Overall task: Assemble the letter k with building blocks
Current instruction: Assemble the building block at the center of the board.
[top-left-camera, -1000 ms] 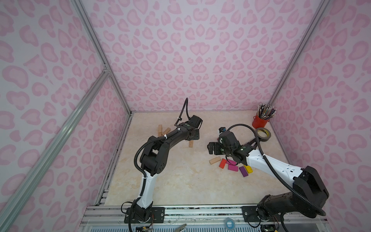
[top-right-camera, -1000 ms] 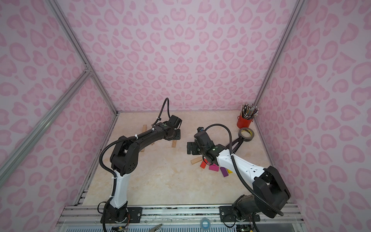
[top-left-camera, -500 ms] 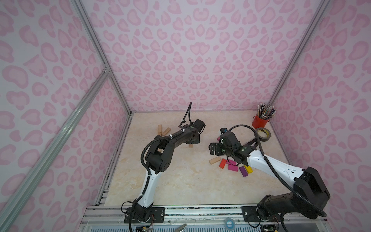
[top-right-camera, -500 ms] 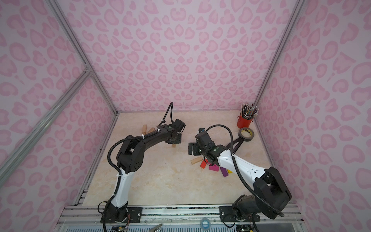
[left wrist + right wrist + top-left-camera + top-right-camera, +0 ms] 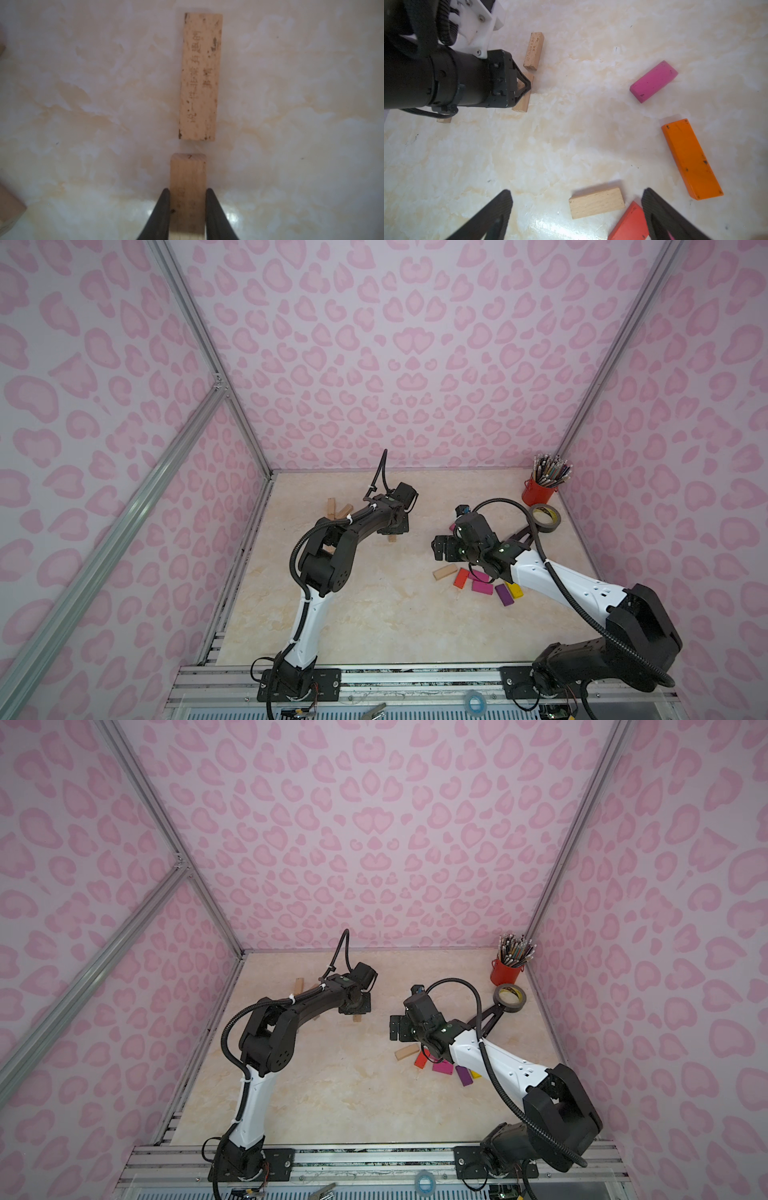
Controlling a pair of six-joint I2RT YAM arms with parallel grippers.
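My left gripper [image 5: 188, 191] is shut on a plain wooden block [image 5: 188, 172], its jaws pressed against both long sides. Just ahead, a printed wooden block [image 5: 199, 76] lies nearly in line with it, a small gap between them. In both top views this gripper [image 5: 392, 529] sits mid-table over the block [image 5: 357, 1018]. My right gripper [image 5: 577, 192] stands open above a plain block [image 5: 597, 202] lying flat on the table. A red block [image 5: 630, 222], an orange block [image 5: 691, 158] and a magenta block [image 5: 654, 81] lie near it.
Purple [image 5: 503, 594] and yellow [image 5: 515, 590] blocks lie under the right arm. Two wooden blocks [image 5: 331, 508] rest near the back left wall. A red cup of pencils [image 5: 539, 491] and a grey tape roll [image 5: 545, 517] stand in the back right corner.
The left gripper has moved slightly down and shut on the plain wooden block. The right arm has stayed almost still with its jaws wide.
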